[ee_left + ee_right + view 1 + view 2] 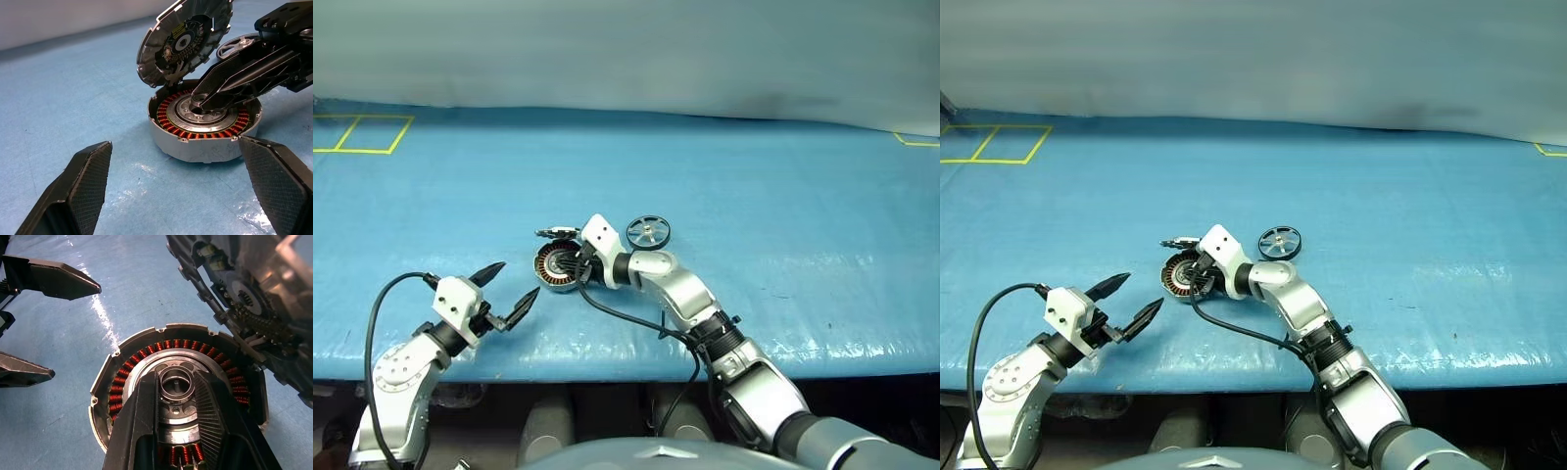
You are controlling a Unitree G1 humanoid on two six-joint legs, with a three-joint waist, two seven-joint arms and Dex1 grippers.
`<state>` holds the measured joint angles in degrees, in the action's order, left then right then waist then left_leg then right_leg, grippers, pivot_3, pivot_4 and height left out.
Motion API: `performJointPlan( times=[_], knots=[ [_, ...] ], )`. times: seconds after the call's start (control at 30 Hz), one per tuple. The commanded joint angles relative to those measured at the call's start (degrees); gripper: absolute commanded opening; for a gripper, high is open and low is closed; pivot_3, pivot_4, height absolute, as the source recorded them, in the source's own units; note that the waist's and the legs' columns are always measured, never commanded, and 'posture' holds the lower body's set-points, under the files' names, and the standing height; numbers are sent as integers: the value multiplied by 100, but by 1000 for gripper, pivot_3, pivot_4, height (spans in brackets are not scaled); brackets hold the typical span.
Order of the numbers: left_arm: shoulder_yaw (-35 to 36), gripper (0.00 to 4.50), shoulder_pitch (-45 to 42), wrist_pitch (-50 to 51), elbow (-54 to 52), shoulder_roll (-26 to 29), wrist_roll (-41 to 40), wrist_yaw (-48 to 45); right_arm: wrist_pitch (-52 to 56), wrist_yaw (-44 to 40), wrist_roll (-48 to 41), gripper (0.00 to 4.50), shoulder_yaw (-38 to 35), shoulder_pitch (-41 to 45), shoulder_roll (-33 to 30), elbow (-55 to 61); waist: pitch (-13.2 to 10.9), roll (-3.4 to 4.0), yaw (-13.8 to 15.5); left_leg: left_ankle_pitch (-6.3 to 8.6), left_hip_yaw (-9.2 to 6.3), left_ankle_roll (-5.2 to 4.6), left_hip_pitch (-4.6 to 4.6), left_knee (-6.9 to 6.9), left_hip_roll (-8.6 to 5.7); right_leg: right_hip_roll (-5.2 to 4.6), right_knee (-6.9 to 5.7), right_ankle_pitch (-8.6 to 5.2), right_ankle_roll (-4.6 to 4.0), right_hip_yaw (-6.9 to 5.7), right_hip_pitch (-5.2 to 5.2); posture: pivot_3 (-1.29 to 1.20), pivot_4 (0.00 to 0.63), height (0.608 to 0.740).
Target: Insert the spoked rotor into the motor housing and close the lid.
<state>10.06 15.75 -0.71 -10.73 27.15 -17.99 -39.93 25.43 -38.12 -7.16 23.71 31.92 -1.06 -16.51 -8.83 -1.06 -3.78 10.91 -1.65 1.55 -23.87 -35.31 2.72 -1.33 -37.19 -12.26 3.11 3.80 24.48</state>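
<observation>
The motor housing [195, 149] lies on the blue table, its copper windings [120, 391] ringing a pale silver centre. Its lid [186, 39] stands tilted up on the hinge at the far side. My right gripper [198, 102] reaches in from the right, its narrow-set fingers hugging the central hub ring [176, 382]. The spoked rotor [648, 232] lies flat on the table just behind my right wrist, untouched. To the left of the housing and a little nearer, my left gripper [519, 281] stands wide open and holds nothing, pointing at the housing.
A blue sheet [783, 196] covers the table, whose front edge runs just below both arms. Yellow tape squares [362, 134] mark the far left corner. A black cable [626, 318] loops from my right wrist across the sheet.
</observation>
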Motion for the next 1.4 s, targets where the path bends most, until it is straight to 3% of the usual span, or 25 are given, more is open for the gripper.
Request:
performJointPlan(
  times=[0.03,0.33,0.37,0.57,0.73,1.07,1.4],
  knots=[
    [21,4500,8,-105,-141,-9,23,38,-123,-34,25,736,-76,126,86,15,0,0,-1,0,0,0,0,0,0,0,0,0,0,0,0,0,150,740],
    [8,4500,-12,-109,-110,13,68,55,-57,-81,38,736,-65,119,114,40,0,0,-1,0,0,0,0,0,0,0,0,0,0,0,0,0,150,740],
    [8,4500,-14,-110,-108,15,71,56,-51,-85,42,1456,-65,118,112,47,0,0,-1,0,0,0,0,0,0,0,0,0,0,0,0,0,150,740],
    [-12,4500,-11,-115,-83,-2,100,57,-105,-118,18,3271,-88,96,104,181,0,0,-1,0,0,0,0,0,0,0,0,0,0,0,0,0,150,740],
    [-35,4500,-15,-127,-54,-20,143,63,-69,-130,-18,3271,-117,88,120,177,0,0,-1,0,0,0,0,0,0,0,0,0,0,0,0,0,150,740],
    [-50,4500,4,-133,-48,-14,199,94,-57,-187,-73,36,-181,94,187,131,0,0,-1,0,0,0,0,1,0,0,-1,0,0,0,1,0,150,740],
    [-42,4500,66,-136,-72,-8,215,126,-172,-119,64,36,-172,308,349,-230,0,0,-4,0,0,0,-1,0,0,0,-1,0,0,0,1,0,150,740]
  ],
)
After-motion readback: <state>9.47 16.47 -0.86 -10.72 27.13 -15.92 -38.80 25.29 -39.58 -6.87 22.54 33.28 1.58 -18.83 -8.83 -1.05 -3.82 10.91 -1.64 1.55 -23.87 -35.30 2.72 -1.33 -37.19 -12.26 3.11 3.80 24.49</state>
